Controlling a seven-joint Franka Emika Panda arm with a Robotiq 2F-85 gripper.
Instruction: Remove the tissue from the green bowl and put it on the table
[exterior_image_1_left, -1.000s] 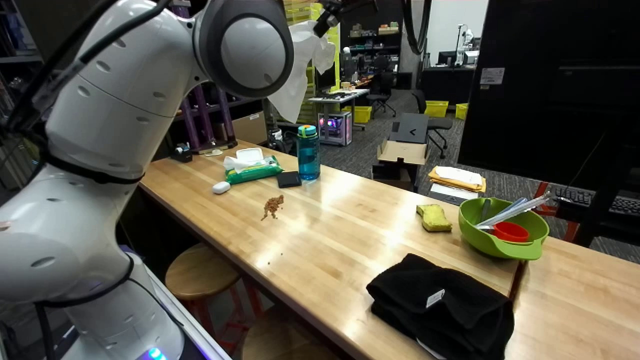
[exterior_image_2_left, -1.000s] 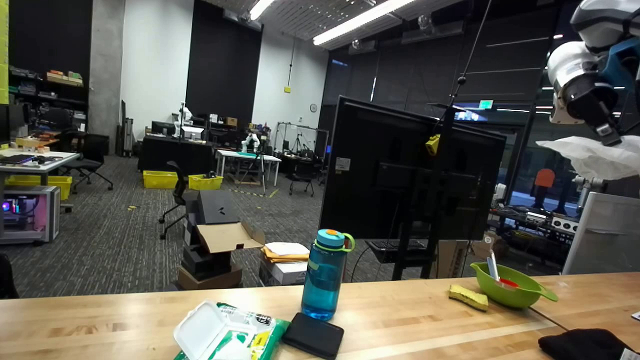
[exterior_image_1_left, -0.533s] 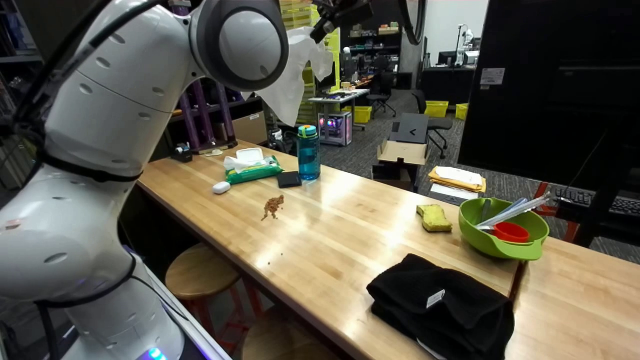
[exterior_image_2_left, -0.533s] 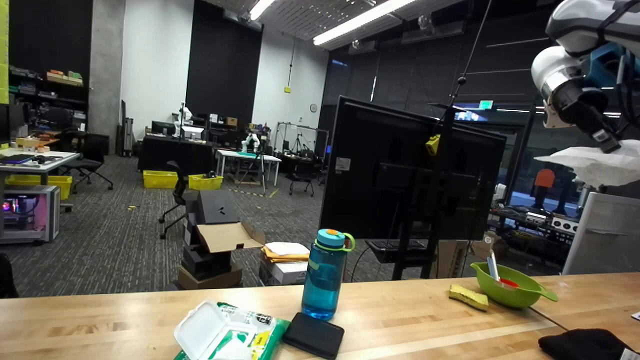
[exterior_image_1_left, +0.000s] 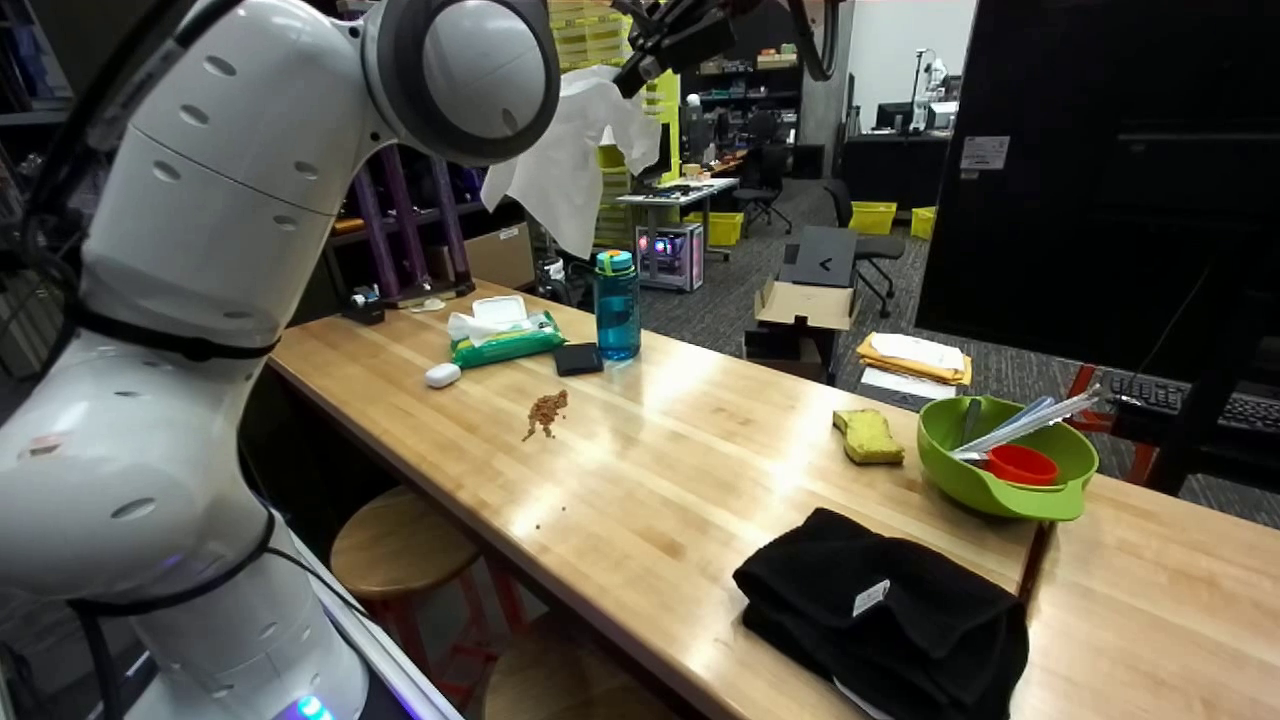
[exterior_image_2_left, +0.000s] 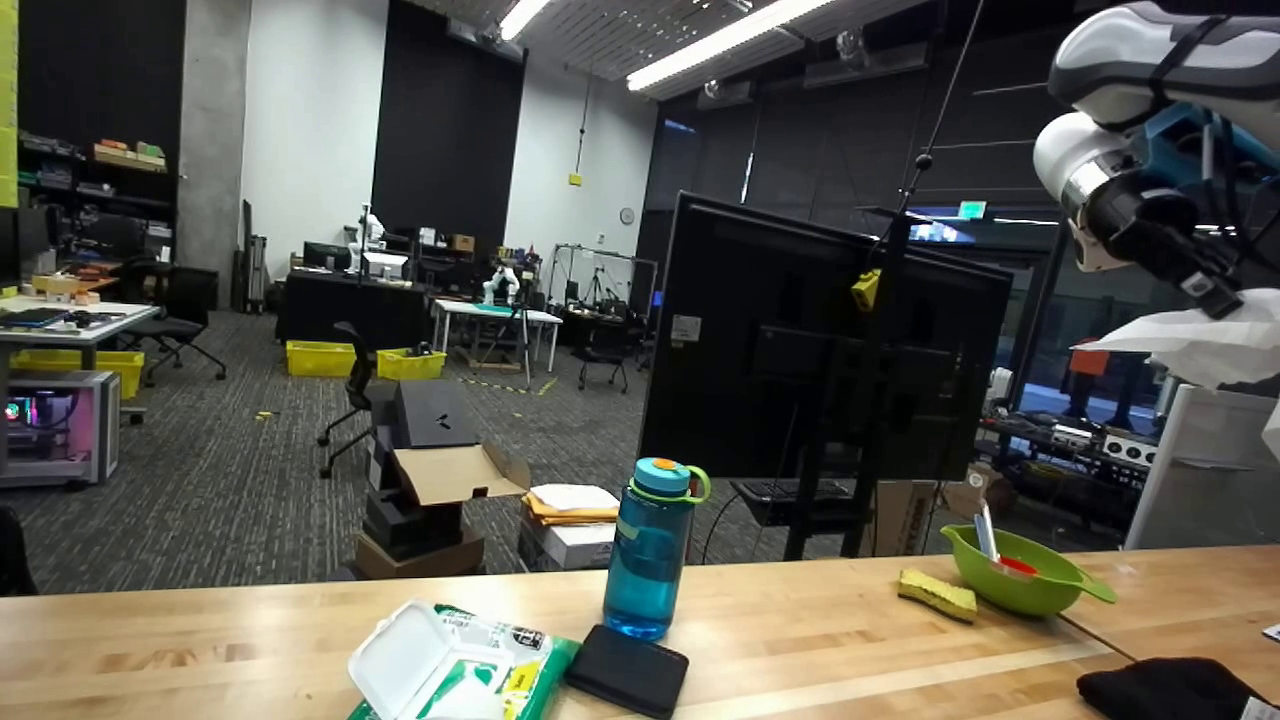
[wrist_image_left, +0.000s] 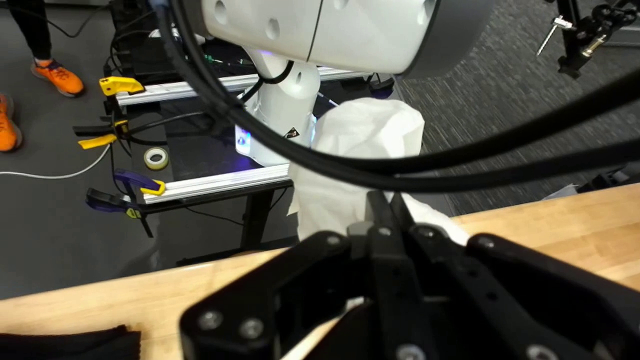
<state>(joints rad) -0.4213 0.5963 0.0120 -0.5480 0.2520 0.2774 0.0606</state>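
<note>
High off the table (exterior_image_1_left: 690, 450): tissue (exterior_image_1_left: 572, 150) pinched in gripper (wrist_image_left: 387, 197), put-down not yet done

In an exterior view the tissue hangs loose, well apart from the green bowl (exterior_image_1_left: 965, 487) at right; removal looks done, placing is the step in hand (my read). Gripper is clamped on a bunch of the paper; wrist view agrees, white sheet right beyond the closed end.

Doing it well: in the wrist view the paper shows across the table's robot-side edge, next to the robot base (wrist_image_left: 287, 112), so likely carry it farther over the table before losing height. Lowest corner shows just beside the water bottle (exterior_image_1_left: 618, 310) in an exterior view (depth can't be told), so give that some berth. Landing spot, I'd say: middle stretch, between the brown crumbs (exterior_image_1_left: 546, 410) on the left and the sponge (exterior_image_1_left: 868, 437) on the right, on the far side of the black cloth (exterior_image_1_left: 885, 620).

Lower slowly; thin soft paper will probably sway and trail. Let the hanging end touch first, ease down until most of it lies flat, then release low. Letting go up here would likely send it drifting. Back out straight up, gently; it may cling.
</note>
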